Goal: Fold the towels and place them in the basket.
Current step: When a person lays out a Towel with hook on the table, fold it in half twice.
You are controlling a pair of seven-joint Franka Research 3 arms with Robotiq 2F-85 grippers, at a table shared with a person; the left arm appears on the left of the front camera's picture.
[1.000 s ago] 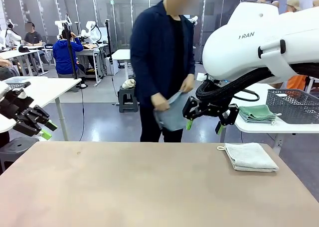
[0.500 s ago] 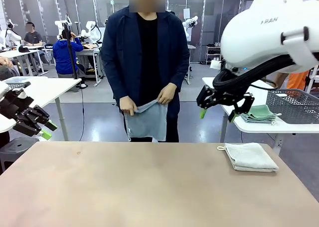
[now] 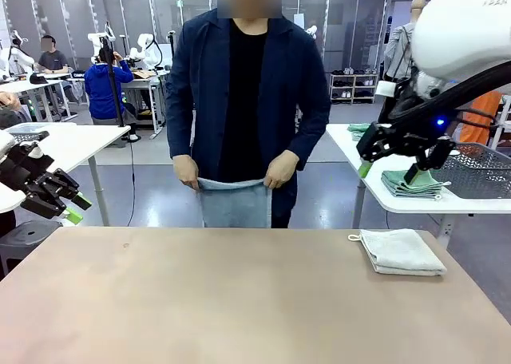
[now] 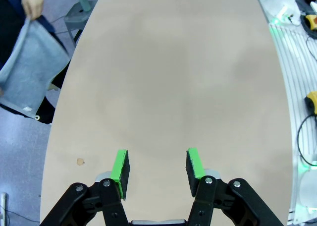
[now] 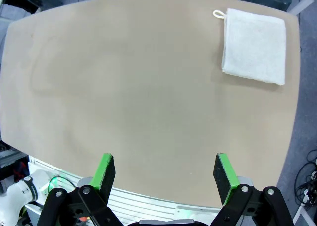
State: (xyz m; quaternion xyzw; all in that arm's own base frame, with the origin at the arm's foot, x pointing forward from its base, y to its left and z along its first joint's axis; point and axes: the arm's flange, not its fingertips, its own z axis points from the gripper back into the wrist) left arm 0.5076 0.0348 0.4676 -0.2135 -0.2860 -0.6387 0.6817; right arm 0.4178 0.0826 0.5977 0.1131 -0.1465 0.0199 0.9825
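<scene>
Towels: cream-white folded terry towel [image 3: 399,251] lies on the desk's [image 3: 200,300] far right corner, nearest the right pincer [image 3: 390,173], wide-spread and empty. Grey-blue terry towel [image 3: 234,203] hangs from the person's hands [image 3: 281,172] beyond the desk's far edge. The left pincer [image 3: 78,208] is part-open and empty.

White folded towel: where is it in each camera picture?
Front view: cream towel at the right side of the tan table, toward its far edge.
Right wrist view: the towel, top right corner.
Left wrist view: instead, the person's grey-blue towel, upper left.
Shared landmark: that table.
</scene>
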